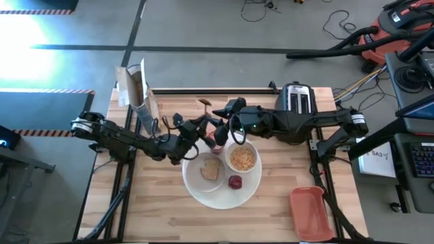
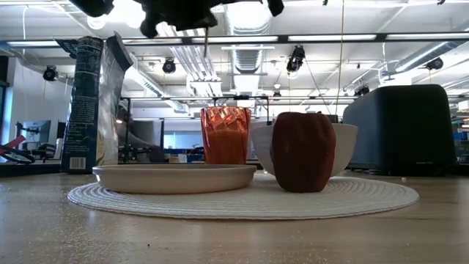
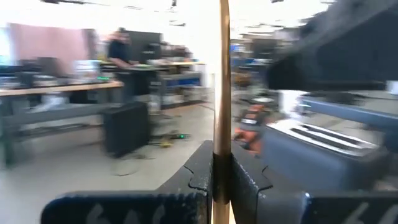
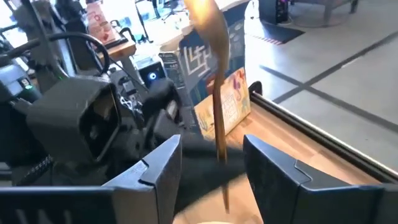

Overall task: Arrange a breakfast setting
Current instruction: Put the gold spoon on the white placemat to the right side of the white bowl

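My left gripper [image 1: 202, 125] is shut on the gold spoon [image 3: 221, 93], high above the cup. The spoon also shows in the right wrist view [image 4: 214, 81], bowl end up, and as a thin line in the low view [image 2: 205, 51]. My right gripper [image 4: 211, 149] is open, one finger on either side of the spoon's handle, apart from it. The pink-red cup [image 1: 218, 139], the white bowl [image 1: 242, 157], the small dark-red fruit [image 1: 235, 181] and the smaller plate [image 1: 203, 181] with the toast [image 1: 211, 169] rest on the large round white placemat [image 1: 220, 200]. My left gripper pinches the spoon's handle [image 3: 221, 146] between its two fingers [image 3: 200, 171], which lie across it. The spoon stands about upright, lifted clear of the table. Its bowl end [image 4: 202, 18] is above the fingers and the handle's end hangs below them.
A tall cereal bag [image 1: 135, 91] stands at the far left of the table and a dark toaster [image 1: 298, 98] at the far right. A pink-red tray [image 1: 312, 213] lies at the near right. Bare wood lies along the near edge.
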`<state>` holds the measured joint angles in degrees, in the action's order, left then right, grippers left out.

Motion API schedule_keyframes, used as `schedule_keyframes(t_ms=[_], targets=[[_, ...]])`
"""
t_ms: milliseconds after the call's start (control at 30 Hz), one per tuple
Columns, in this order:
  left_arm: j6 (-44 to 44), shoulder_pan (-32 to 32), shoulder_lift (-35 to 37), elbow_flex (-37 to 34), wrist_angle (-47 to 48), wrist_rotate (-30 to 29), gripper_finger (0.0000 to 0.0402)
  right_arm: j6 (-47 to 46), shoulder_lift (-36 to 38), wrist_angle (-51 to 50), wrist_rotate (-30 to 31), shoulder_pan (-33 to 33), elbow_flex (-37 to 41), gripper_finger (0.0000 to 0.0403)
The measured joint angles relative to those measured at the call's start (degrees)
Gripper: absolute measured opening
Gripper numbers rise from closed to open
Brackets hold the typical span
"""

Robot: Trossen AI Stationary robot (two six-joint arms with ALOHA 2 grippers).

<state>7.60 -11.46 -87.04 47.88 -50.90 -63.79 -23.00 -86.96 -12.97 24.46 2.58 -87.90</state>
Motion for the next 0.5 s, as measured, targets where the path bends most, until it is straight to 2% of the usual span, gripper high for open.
schedule_keyframes(t_ms=[67,167,367,500], targets=[[2.53,0.22,0.02,0.00,-1.91,-3.70,0.0012,-0.75,-0.20,0.11,2.26,0.01,0.00,0.0157],[4.70,0.53,0.05,0.00,-3.94,-4.66,0.0012,-1.48,-1.08,2.17,6.51,0.01,0.00,0.0151],[4.42,2.57,0.06,0.00,-4.03,-4.58,0.0012,-0.09,-2.85,9.38,6.77,-0.14,0.02,0.0145],[3.96,3.12,0.06,0.20,-3.99,-4.26,0.0012,-1.63,-3.87,10.82,7.07,-1.41,0.02,0.0145]])
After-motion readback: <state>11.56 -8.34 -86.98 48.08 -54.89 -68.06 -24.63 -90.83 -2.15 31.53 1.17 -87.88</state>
